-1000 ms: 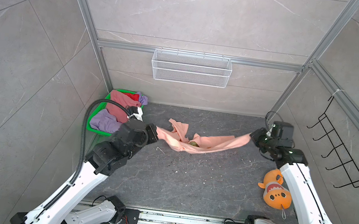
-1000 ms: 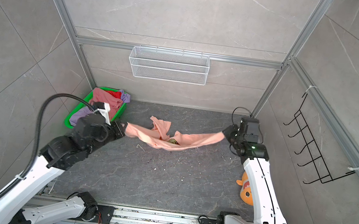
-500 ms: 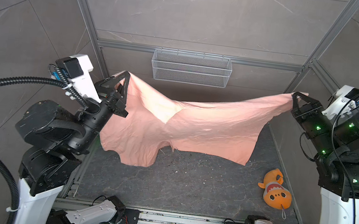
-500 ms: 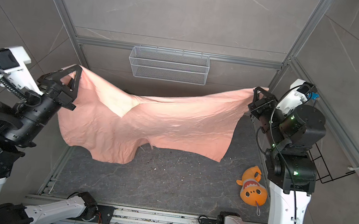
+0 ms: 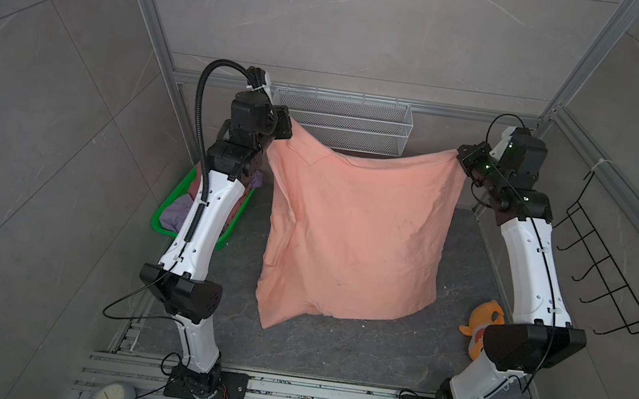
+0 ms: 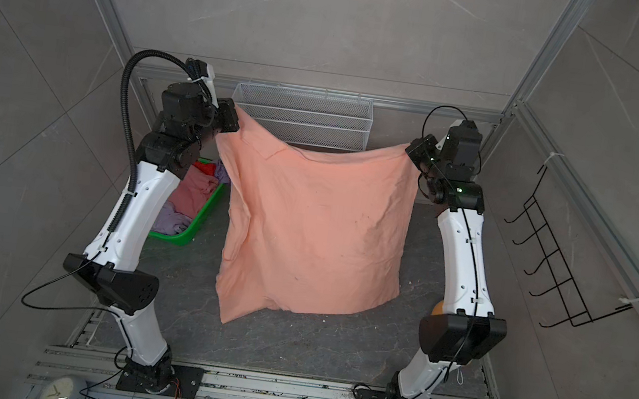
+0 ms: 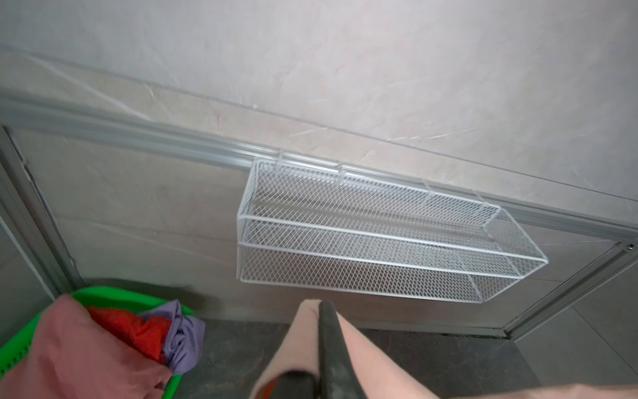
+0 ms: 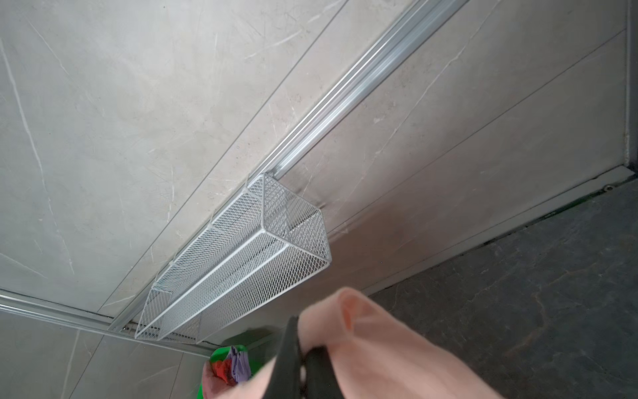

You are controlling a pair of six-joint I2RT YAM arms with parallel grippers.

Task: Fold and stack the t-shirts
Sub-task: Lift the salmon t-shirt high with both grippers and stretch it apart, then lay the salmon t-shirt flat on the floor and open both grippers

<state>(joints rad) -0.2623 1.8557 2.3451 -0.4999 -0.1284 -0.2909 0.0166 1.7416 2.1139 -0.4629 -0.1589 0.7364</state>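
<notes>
The peach t-shirt (image 5: 355,234) hangs spread like a curtain over the middle of the desk (image 5: 331,353), held up by its two top corners. The left gripper (image 5: 283,133) is clenched on the corner toward 10 o'clock and the right gripper (image 5: 461,157) on the corner toward 2 o'clock. Both wrist views show dark fingers pinched tight on peach cloth. The top edge sags a little between them, and the side toward 9 o'clock is folded in on itself. I can't tell whether the lowest corner, toward 7 o'clock, touches the desk. Toward 6 o'clock the dark grey top lies open as far as the rail (image 5: 325,394).

At 9 o'clock, behind the left arm, the green basket (image 6: 172,238) holds a dusty pink shirt (image 6: 195,192), a red shirt (image 6: 204,166) and a lavender shirt (image 6: 170,220), all bunched. An orange plush toy (image 5: 480,318) sits at 4 o'clock, partly behind the right arm's elbow. A white wire basket (image 5: 340,121) hangs on the back wall at 12 o'clock, just behind the cloth's top edge. A black wire rack (image 5: 609,280) is on the side wall at 3 o'clock. Grey tiled walls close in on three sides, and crumbs speckle the desk.
</notes>
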